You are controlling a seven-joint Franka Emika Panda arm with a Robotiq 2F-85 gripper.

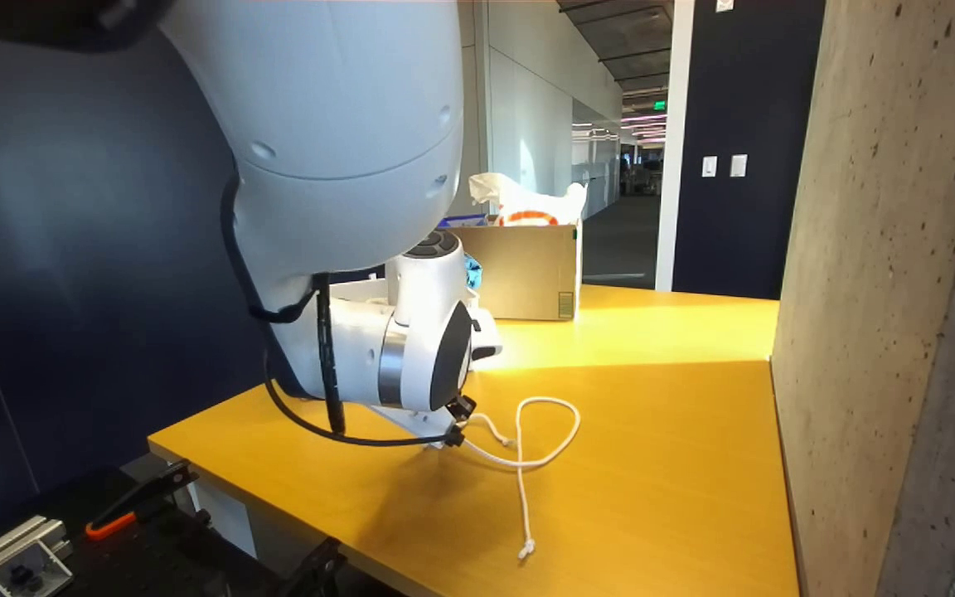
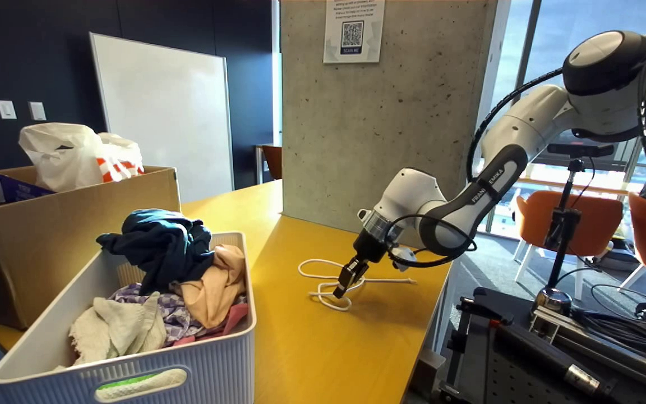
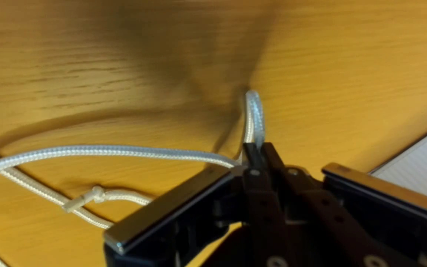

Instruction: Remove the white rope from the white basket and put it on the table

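Your closed fingers (image 3: 257, 185) hold the white rope (image 3: 258, 115), slack at wrist-view nine o'clock; lower to the table (image 3: 347, 74) before releasing.

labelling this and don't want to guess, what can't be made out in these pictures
White rope, wrist view: stretches behind the gripper are hidden by it; a loop runs off the left edge.
White basket, in an exterior view: cloths hide its floor; its base is cut off by the bottom edge.
Poster, in an exterior view: small print too tiny to read surely, top cut off by the edge.
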